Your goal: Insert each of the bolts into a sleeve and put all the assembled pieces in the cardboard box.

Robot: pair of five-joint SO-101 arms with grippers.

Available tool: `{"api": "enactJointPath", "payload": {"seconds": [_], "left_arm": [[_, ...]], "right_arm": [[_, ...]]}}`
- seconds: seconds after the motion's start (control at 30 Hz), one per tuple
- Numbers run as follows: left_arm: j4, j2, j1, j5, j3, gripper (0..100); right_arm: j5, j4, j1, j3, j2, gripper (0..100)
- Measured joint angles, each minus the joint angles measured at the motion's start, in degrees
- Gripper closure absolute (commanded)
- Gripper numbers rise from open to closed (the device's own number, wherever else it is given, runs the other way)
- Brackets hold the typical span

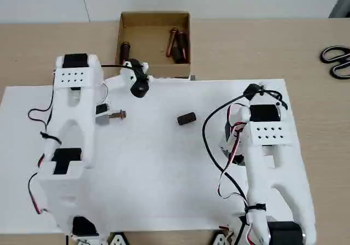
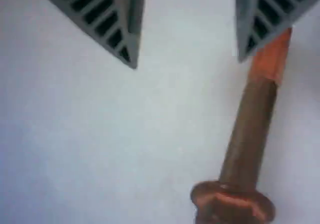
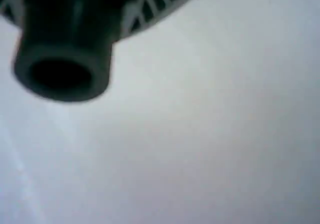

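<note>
Two fingers of the left gripper [image 2: 185, 59] are standing wide apart over the white sheet [image 2: 100, 149]; the bolt [image 2: 248, 134] is lying flat there, its tip just beside one finger. The right gripper [image 3: 70, 14] is clamping a dark sleeve [image 3: 62, 71].

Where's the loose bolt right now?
In the high view the bolt lies on the white sheet, left side, right beside the left gripper's open fingers.
</note>
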State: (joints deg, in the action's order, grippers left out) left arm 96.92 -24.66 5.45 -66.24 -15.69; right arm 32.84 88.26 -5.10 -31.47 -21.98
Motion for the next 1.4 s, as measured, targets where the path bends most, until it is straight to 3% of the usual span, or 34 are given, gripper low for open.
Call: {"api": "enactJointPath", "payload": {"seconds": [0.63, 0.93, 1.13, 1.4], "left_arm": [[1.5, -18.0, -3.1, 0.0, -19.5, 87], [2.0, -23.2, -3.1, 0.0, -22.9, 88], [2.5, -24.2, -3.3, 0.0, -23.2, 99], [3.1, -22.9, -4.0, 1.1, -23.0, 100]], "right_arm": [[0.0, 0.0, 0.0, 0.0, 0.0, 99.5], [0.0, 0.0, 0.0, 0.0, 0.0, 99.5], [0.0, 0.0, 0.0, 0.0, 0.0, 99.5], [0.0, 0.0, 0.0, 0.0, 0.0, 99.5]]}}
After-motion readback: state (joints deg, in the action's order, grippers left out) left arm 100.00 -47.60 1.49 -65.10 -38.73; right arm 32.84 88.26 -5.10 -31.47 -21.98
